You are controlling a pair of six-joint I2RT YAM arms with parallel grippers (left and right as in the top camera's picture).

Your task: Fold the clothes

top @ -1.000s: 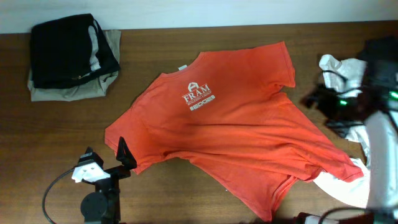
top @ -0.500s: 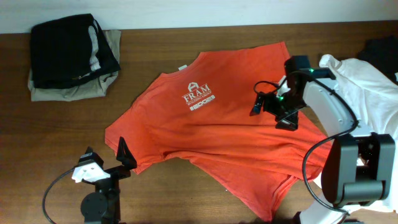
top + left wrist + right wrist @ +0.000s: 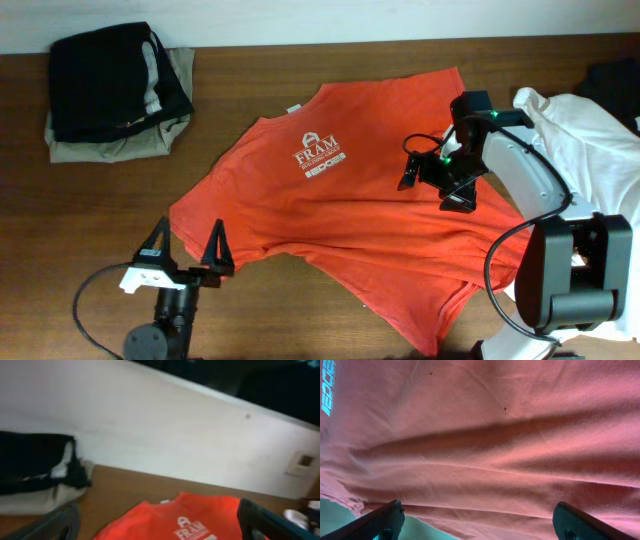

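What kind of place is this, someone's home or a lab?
Probably a robotics lab: a left arm and right arm stand at a wooden table by a plain white wall, with an orange T-shirt spread out.

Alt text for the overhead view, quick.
An orange T-shirt lies spread on the table, the right arm over its right side, jaws open. The left arm, jaws open, is at its lower-left edge; folded dark clothes lie top left, white cloth right.

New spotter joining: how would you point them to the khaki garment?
Start at the far left corner of the wooden table, away from the orange T-shirt. A small stack sits there; the khaki garment is its bottom layer, a tan edge showing under the black garment.
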